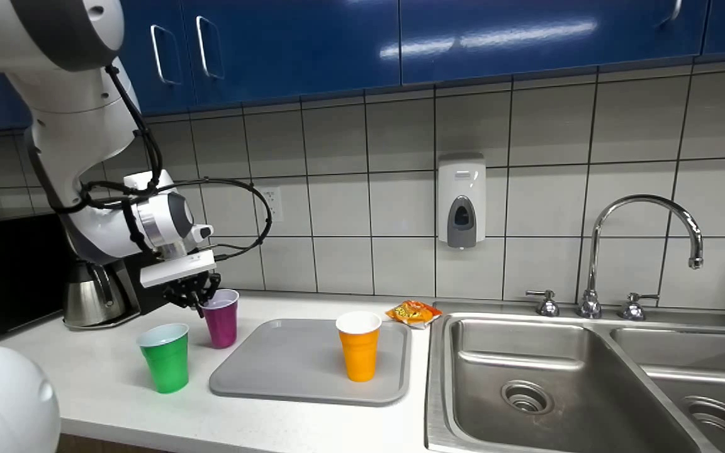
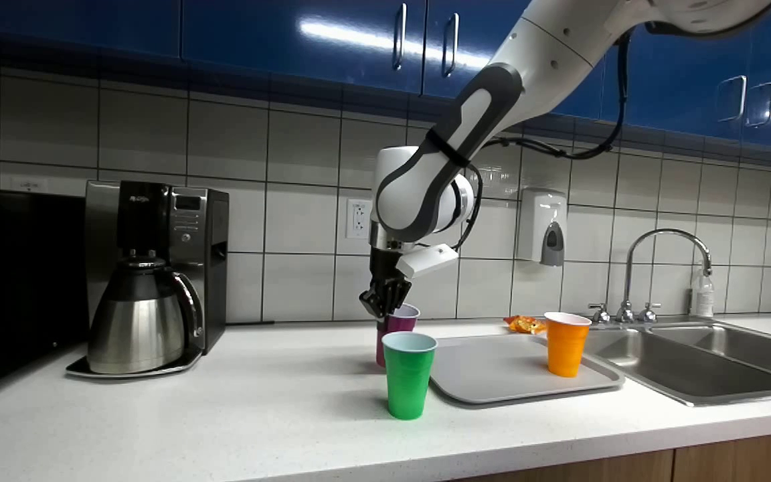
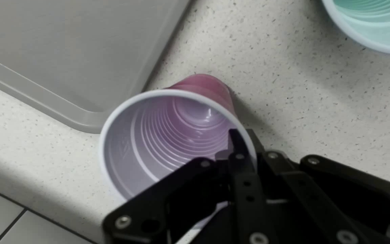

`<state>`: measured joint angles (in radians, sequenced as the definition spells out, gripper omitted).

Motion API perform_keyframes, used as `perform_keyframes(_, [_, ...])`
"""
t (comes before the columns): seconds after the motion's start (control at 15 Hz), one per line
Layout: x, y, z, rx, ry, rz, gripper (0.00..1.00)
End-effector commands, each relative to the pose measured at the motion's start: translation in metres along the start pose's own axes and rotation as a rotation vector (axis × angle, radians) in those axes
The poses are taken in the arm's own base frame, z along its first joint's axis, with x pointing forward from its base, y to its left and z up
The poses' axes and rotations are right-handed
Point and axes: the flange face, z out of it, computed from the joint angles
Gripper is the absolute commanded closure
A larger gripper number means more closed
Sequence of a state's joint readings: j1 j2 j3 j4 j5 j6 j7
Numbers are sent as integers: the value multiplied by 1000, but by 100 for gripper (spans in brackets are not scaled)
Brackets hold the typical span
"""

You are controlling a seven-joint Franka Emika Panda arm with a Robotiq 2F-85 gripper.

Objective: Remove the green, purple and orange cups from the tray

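My gripper (image 3: 247,137) is shut on the rim of the purple cup (image 1: 223,324); in the wrist view one finger reaches inside the cup and its partner stays outside. That cup is off the tray (image 1: 274,358), beside its end, upright over the white counter; whether its base presses on the counter is hard to tell. The green cup (image 2: 407,378) stands upright on the counter, nearer the front edge, and partly hides the purple one in that exterior view. On the tray, toward the sink end, the orange cup (image 1: 360,352) stands upright.
A coffee maker with its steel pot (image 2: 138,321) stands on the counter on the side away from the sink. An orange snack packet (image 1: 414,313) lies behind the tray, near the steel sink (image 1: 438,377). The tiled wall (image 2: 305,281) rises close behind the gripper.
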<state>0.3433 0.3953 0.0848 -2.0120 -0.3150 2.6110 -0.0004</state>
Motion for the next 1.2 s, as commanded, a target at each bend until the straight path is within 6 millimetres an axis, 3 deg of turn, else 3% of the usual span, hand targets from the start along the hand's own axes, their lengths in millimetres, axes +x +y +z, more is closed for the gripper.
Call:
perform_keyframes(0.0, [6,0,0,-7,7,7,65])
perform_keyframes(0.6, [10,-2,-9,-5,24,12,0])
perform_keyframes(1.13, [14,-1,-33,-16,71,13,0])
